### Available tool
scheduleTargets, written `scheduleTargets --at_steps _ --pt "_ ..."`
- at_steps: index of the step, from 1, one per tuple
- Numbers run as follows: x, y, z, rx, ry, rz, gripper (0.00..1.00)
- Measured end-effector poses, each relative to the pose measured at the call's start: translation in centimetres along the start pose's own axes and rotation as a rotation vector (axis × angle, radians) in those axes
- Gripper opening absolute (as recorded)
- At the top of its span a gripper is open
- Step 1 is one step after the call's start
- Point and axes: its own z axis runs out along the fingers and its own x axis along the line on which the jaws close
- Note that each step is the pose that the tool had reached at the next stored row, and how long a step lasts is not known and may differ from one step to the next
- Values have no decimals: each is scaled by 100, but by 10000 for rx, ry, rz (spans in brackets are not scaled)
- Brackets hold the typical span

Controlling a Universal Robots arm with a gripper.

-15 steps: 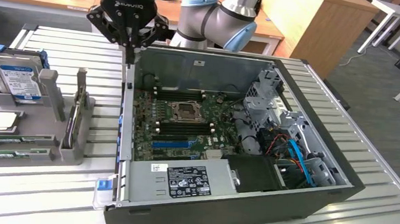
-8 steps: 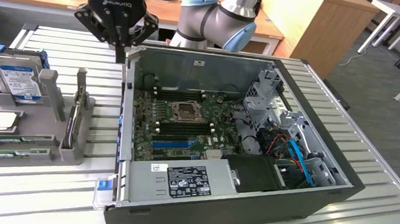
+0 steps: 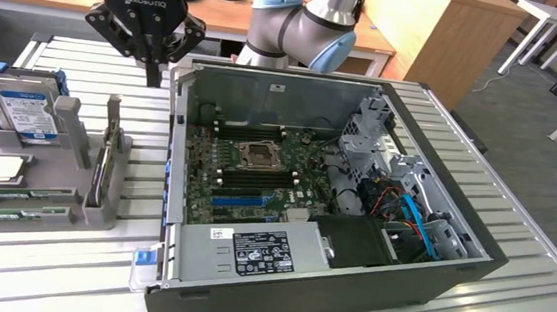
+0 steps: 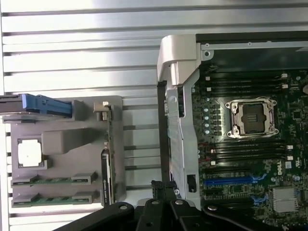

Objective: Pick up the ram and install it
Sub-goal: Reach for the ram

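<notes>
Two green ram sticks [image 3: 18, 212] stand on edge in the front slots of a grey holder [image 3: 75, 206] at the exterior view's left. In the wrist view the ram sticks [image 4: 53, 181] stand side by side in the same holder [image 4: 62, 139]. My black gripper [image 3: 154, 74] hangs high over the slatted table, behind the holder and next to the open computer case's [image 3: 178, 158] left wall. It is shut with nothing in it, well apart from the ram. In the wrist view its fingertips [image 4: 161, 190] sit together over the case wall.
The open case holds a motherboard with a bare CPU socket [image 3: 259, 155] flanked by black memory slots [image 4: 250, 147]. The holder also carries a hard drive [image 3: 28, 114], a processor chip [image 3: 6, 167] and an upright card [image 3: 101, 168]. Desks and a wooden cabinet [image 3: 438, 36] stand behind.
</notes>
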Motion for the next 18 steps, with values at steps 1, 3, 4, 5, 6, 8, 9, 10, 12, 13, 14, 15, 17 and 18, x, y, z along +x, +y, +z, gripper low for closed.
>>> scheduleTargets --at_steps 1,3,4,5,6,8,9,10,12,13,14,15,17,18 --pt "18 -1 0 -1 0 0 11" --pt "53 -4 -1 0 0 1 11" --pt "68 -5 -1 0 0 1 11" --pt "82 -6 -1 -1 -1 1 11" --pt "96 -7 -1 -1 0 1 11" --pt "132 -8 -1 0 0 0 11" --pt "155 -8 -1 0 0 1 11" --pt "175 -9 -1 -1 -1 1 11" --pt "215 -12 -2 0 0 0 11" --pt "236 -13 -2 -1 0 0 11" --pt "256 -14 -2 0 -1 1 11" --pt "276 -15 -2 0 0 1 11" --pt "316 -18 -2 0 0 1 11" --pt "336 -19 -1 -1 -1 1 11"
